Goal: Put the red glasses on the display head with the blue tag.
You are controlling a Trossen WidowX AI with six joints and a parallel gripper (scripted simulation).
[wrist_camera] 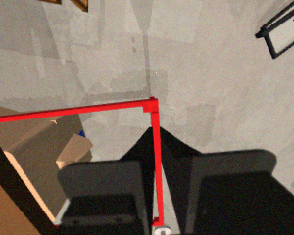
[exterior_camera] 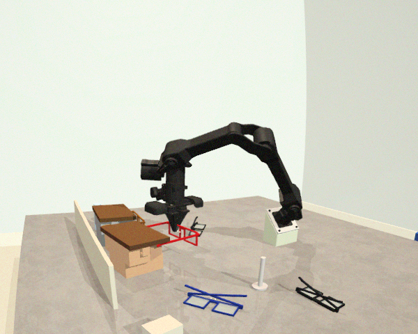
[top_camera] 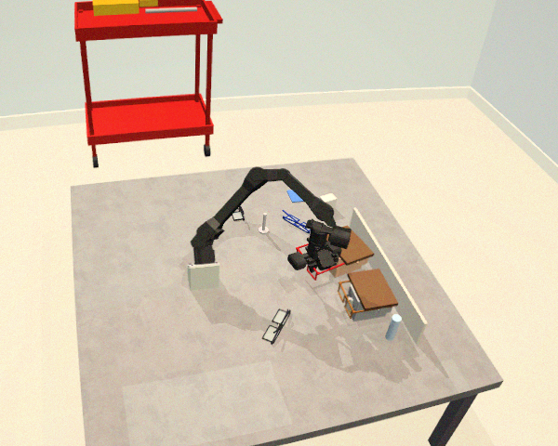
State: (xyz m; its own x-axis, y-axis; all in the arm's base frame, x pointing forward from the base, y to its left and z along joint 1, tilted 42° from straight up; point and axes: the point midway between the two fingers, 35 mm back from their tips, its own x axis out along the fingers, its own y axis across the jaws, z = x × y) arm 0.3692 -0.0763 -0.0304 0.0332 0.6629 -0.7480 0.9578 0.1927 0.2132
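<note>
My gripper [top_camera: 312, 269] [exterior_camera: 175, 229] [wrist_camera: 154, 130] is shut on the front of the red glasses [top_camera: 328, 271] [exterior_camera: 178, 241] [wrist_camera: 73, 110] and holds them above the table. Their temples are open and point toward the skin-coloured head [exterior_camera: 117, 257] [wrist_camera: 74, 149], with the tips near its front. The lens frame is clear of the face, and the bridge is off the nose. A bit of blue tag [wrist_camera: 81, 133] shows by this head in the wrist view. The other head, grey with a brown top [top_camera: 373, 289] [exterior_camera: 115, 211], wears orange-brown glasses [top_camera: 341, 294] [exterior_camera: 138, 218] [wrist_camera: 83, 5].
A low pale wall [top_camera: 390, 273] [exterior_camera: 94, 248] stands behind the heads. A light blue cylinder [top_camera: 392, 327] stands near the grey head. Blue glasses [top_camera: 296, 221] [exterior_camera: 212, 295], black glasses [top_camera: 265, 334] [exterior_camera: 318, 296], a white post [top_camera: 263, 223] [exterior_camera: 261, 271] and a cream block [exterior_camera: 162, 326] are also on the table.
</note>
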